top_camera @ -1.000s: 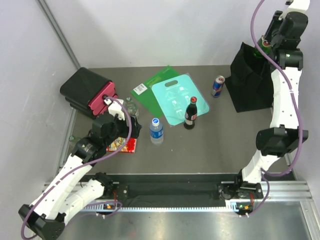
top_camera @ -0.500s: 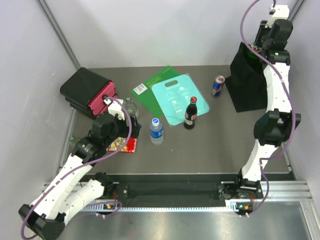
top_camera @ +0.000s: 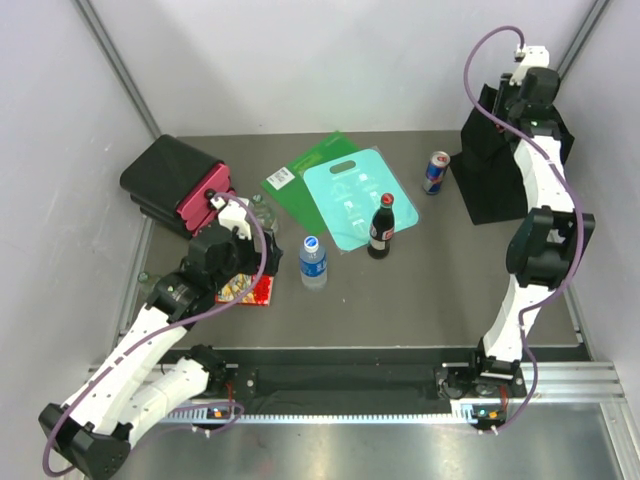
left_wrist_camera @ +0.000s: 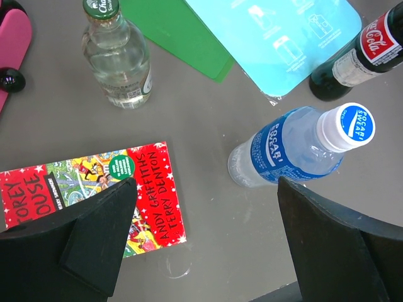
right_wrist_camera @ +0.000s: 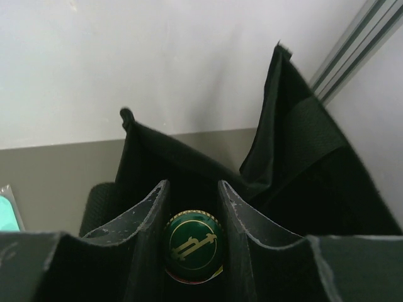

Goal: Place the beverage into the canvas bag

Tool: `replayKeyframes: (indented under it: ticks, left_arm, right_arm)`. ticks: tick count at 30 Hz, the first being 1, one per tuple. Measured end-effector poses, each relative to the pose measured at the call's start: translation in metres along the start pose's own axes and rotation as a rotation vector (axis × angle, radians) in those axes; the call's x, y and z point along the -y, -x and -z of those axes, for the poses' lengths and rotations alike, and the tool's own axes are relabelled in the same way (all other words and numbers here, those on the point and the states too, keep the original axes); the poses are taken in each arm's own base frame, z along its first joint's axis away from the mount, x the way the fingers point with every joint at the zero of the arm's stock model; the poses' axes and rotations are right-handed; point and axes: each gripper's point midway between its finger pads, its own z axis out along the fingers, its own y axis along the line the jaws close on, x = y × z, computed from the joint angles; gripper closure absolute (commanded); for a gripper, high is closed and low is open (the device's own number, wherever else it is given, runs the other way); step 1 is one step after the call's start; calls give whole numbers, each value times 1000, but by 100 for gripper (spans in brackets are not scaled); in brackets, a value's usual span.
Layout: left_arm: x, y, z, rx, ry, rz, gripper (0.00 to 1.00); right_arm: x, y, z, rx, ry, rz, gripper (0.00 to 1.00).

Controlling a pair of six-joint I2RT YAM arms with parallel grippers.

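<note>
A: Green-capped beverage (right_wrist_camera: 192, 246), we see it clamped in the right gripper (right_wrist_camera: 192, 200), right at the canvas bag (right_wrist_camera: 296, 163) mouth
B: We note bag walls close around; left gripper (left_wrist_camera: 203, 195) spread wide

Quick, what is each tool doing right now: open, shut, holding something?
Left tool: open, holding nothing.
Right tool: shut on the green-capped bottle, at the canvas bag.

Odds and ends on the grey bench (top_camera: 420, 300)
A cola bottle (top_camera: 380, 228) stands near centre at the near edge of a teal sheet (top_camera: 352, 195) that overlaps a green sheet (top_camera: 298, 172). A blue-labelled water bottle (top_camera: 313, 262) is at its 8 o'clock and a can (top_camera: 435, 172) at 1 o'clock. At 9 o'clock are a black-and-red case (top_camera: 175, 185), a clear bottle (left_wrist_camera: 119, 53) and a red booklet (left_wrist_camera: 94, 189).
</note>
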Motion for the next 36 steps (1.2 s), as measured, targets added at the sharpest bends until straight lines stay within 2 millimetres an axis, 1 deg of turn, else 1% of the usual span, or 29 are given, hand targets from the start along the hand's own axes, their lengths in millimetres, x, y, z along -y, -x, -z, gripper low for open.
replayKeyframes:
  ticks: [3, 8, 11, 13, 18, 24, 28, 33, 36]
  left_arm:
    - [-1, 0, 0, 0, 4, 0, 3]
    - [-2, 0, 0, 2, 12, -1, 3]
    - [-3, 0, 0, 3, 17, -1, 3]
    - [-4, 1, 0, 4, 22, -1, 3]
    - [-6, 1, -1, 8, 34, -1, 3]
    - [-8, 1, -2, 5, 47, -2, 3]
    - [-9, -1, -3, -2, 51, -3, 3]
    - [-9, -1, -4, -5, 55, -4, 3]
    - [-10, -1, -4, -4, 58, -4, 4]
  right_arm:
    - [-2, -13, -3, -16, 8, 1, 100]
    - [-2, -19, -6, -15, 6, 3, 100]
    - [-1, -20, -11, 0, -1, 4, 100]
    - [0, -25, -15, 6, -7, 3, 100]
    - [-1, -51, -21, -25, -13, -5, 100]
    - [-1, -84, -35, -67, -23, -15, 100]
    - [0, -97, -38, -82, -25, -17, 97]
    - [1, -103, -41, -79, -32, -31, 92]
    - [1, -108, -46, -76, -32, -31, 84]
